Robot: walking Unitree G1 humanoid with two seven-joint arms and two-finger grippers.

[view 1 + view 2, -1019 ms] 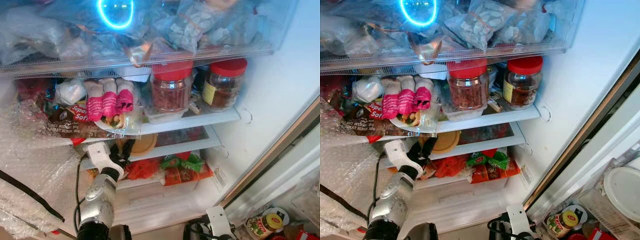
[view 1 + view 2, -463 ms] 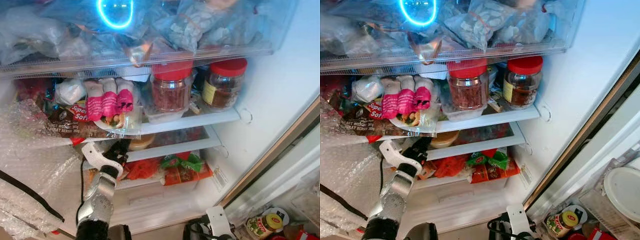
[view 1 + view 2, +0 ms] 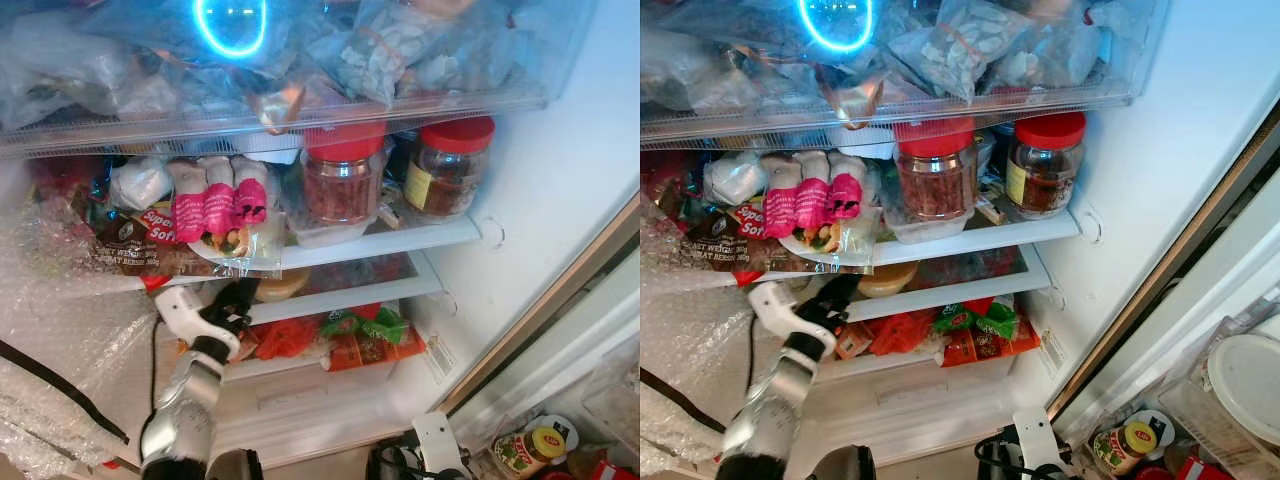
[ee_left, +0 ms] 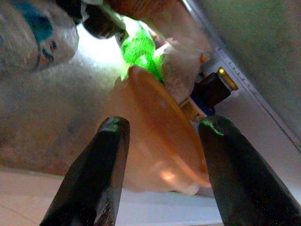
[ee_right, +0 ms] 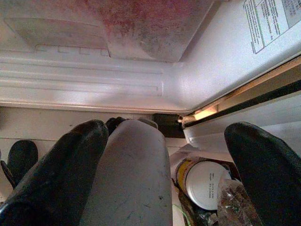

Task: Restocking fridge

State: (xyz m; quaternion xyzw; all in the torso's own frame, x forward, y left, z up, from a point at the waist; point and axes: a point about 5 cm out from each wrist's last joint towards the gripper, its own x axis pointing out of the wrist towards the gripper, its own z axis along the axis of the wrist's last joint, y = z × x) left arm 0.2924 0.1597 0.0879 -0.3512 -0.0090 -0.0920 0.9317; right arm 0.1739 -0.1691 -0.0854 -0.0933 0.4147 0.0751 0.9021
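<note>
A tan-orange lidded tub (image 3: 281, 287) lies on the fridge's middle shelf (image 3: 340, 297), under the plate shelf. My left gripper (image 3: 236, 299) reaches into that shelf just left of the tub, open. In the left wrist view the tub (image 4: 160, 146) sits just beyond and between the two spread black fingers (image 4: 101, 165), tilted, with a green packet (image 4: 137, 49) behind it. My right gripper (image 5: 164, 165) hangs low by the fridge's foot, open and holding nothing; its white wrist mount (image 3: 438, 443) shows at the bottom edge.
Two red-lidded jars (image 3: 343, 175) (image 3: 447, 165) and a plate of pink-wrapped rolls (image 3: 220, 205) stand on the shelf above. Green and red packets (image 3: 360, 335) lie on the lower shelf. Bubble wrap (image 3: 70, 340) bulges at left. A yellow-lidded jar (image 3: 530, 448) sits by the door at bottom right.
My left gripper has barely moved, still just left of the tub. The tub, tilted up near the fingers before, now lies flatter and deeper on the shelf.
</note>
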